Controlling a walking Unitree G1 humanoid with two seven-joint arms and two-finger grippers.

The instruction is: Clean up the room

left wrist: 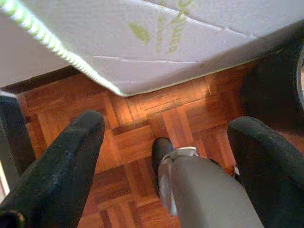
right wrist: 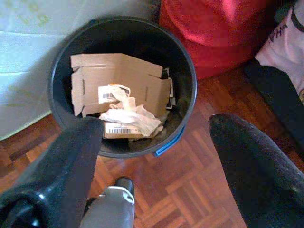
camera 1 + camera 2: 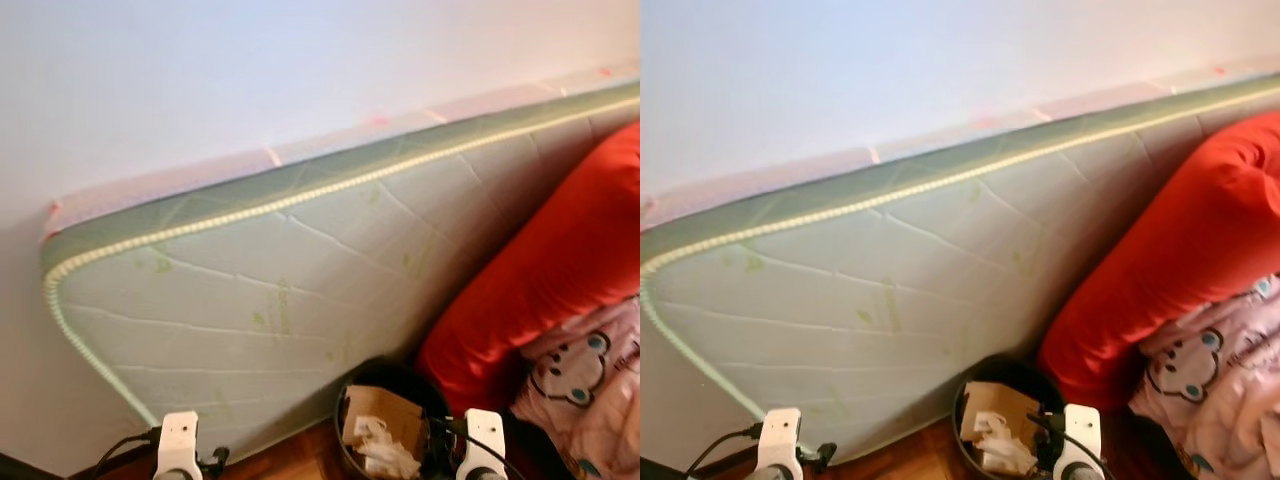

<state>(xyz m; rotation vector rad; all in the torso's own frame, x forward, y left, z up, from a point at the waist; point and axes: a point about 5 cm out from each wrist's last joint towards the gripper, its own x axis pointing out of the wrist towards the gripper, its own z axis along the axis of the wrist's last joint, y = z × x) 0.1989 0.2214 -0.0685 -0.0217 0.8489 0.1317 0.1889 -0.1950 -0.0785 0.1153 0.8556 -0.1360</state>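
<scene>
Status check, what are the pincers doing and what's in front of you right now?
Left pincer open, empty, above the wood floor. Right pincer open, empty, over the black bin of cardboard. Mattress leaning on the wall, red cushion beside the bin.

Bare parquet floor [image 1: 142, 137] lies open | mattress [image 3: 270, 300] leans on wall | bin [image 2: 183, 71] wedged between mattress and red cushion [image 3: 550, 270]

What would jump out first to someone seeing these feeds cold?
The big pale green quilted mattress propped on its edge against the white wall, spanning most of the head views. To its right a bright red cushion leans on it, with pink cartoon-print bedding below. At the mattress's foot stands a black trash bin on the parquet floor, holding a flattened cardboard box and crumpled paper, with the open right hand above it.
</scene>
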